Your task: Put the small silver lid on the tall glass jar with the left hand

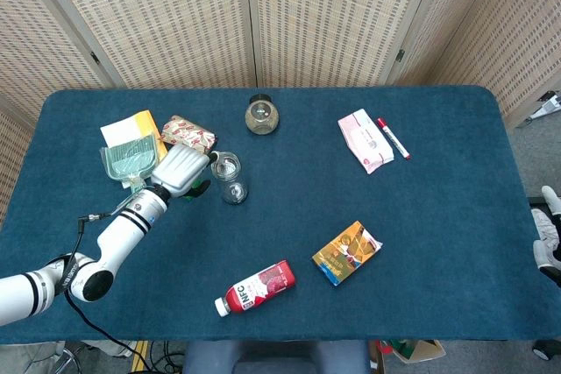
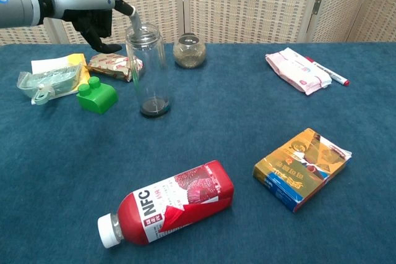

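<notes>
The blue table (image 1: 421, 172) carries everything here, and the things lie spread over it with space between them, probably so that each can be reached alone. Near the front edge a red NFC bottle (image 2: 167, 202) lies on its side, and to its right an orange and blue carton (image 2: 302, 168) lies flat. On the far right a pink pack (image 1: 365, 140) and a red marker (image 1: 394, 137) lie just beside each other. At the left a green plastic brick (image 2: 97, 95) stands near a clear green pouch (image 2: 49, 81), a yellow packet (image 1: 133, 124) and a red patterned wrapper (image 1: 188, 132). A small round jar (image 1: 261, 116) with a dark top stands behind. The tall glass jar (image 2: 147, 72) stands upright between the brick and the middle of the table, its mouth up, which is the right position for receiving a lid. The left hand (image 2: 93, 10) is at the left side of the jar mouth; the arm comes in from the left, nearly level in the chest view, with the palm turned down and the dark fingers curled below. One silver finger points down to the jar rim and seems to touch it. I cannot find the small silver lid with certainty; something pale sits at the jar mouth, but it may be only the glass rim. So I cannot tell if the hand grasps something or is free. The right hand appears only at the right edge of the head view.
</notes>
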You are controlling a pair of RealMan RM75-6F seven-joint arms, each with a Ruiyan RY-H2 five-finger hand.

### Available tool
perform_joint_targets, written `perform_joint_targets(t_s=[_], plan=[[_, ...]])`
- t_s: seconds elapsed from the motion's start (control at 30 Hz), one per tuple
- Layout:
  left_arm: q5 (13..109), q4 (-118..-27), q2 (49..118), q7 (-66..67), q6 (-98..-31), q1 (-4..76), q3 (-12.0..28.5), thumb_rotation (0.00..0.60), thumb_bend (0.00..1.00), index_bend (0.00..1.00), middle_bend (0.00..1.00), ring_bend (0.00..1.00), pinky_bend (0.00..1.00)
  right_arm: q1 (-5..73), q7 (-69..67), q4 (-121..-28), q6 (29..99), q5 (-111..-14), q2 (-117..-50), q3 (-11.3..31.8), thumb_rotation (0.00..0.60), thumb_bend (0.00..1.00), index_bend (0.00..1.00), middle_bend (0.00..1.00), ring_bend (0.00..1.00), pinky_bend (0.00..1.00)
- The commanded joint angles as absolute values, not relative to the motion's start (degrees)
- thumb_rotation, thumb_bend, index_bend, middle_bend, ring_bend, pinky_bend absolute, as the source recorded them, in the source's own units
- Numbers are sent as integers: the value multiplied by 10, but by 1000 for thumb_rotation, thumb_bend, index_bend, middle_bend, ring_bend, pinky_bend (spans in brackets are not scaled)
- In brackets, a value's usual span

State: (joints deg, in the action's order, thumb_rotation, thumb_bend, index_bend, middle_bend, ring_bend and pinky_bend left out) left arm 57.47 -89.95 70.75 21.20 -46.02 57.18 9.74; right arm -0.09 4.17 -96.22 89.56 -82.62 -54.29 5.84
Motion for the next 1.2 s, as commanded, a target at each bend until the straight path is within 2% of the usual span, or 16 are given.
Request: perform_joint_targets(t_s=[0.03, 0.33, 0.43, 0.63, 0.73, 0.77, 0.9, 1.0, 1.1, 1.2], plan=[[575, -900, 708, 212, -460, 572, 97, 600, 428, 296, 1000, 965, 1000, -2, 41, -962, 896, -826, -543, 58, 600, 428, 49, 200, 137, 290], [584, -917, 697, 198, -482, 566, 108, 600, 428, 296, 1000, 964, 1000, -3, 40, -963, 898, -827, -540, 59, 600, 428, 49, 200, 137, 290], [596, -933, 685, 179, -502, 553, 116, 600, 428, 289, 978, 929, 1000, -2, 39, -964, 897, -828, -539, 59, 600, 428, 49, 200, 137, 290], [605, -973, 655, 129, -579, 492, 123, 600, 428, 251, 760, 724, 1000, 0, 35, -963, 886, -823, -535, 57, 600, 428, 49, 200, 137, 290], [600, -993, 640, 127, -622, 456, 116, 600, 428, 244, 591, 608, 981, 2, 29, -960, 879, -822, -533, 56, 600, 428, 49, 200, 137, 290], [597, -1000, 636, 125, -639, 441, 113, 600, 428, 243, 527, 559, 925, 3, 24, -960, 876, -824, -532, 54, 600, 428, 49, 200, 137, 290], [597, -1020, 629, 117, -688, 391, 96, 600, 404, 241, 300, 323, 511, 10, -12, -960, 857, -836, -526, 48, 600, 428, 49, 200, 133, 290], [610, -1025, 634, 111, -729, 353, 80, 600, 390, 232, 189, 207, 345, 18, -20, -948, 845, -845, -529, 45, 600, 432, 49, 200, 123, 290], [630, -1026, 647, 121, -777, 314, 60, 600, 365, 222, 121, 140, 249, 25, -23, -941, 841, -861, -535, 41, 600, 441, 49, 200, 116, 290], [641, -1034, 654, 136, -820, 277, 43, 600, 337, 216, 104, 123, 210, 30, -41, -932, 842, -878, -542, 38, 600, 442, 49, 200, 116, 286]])
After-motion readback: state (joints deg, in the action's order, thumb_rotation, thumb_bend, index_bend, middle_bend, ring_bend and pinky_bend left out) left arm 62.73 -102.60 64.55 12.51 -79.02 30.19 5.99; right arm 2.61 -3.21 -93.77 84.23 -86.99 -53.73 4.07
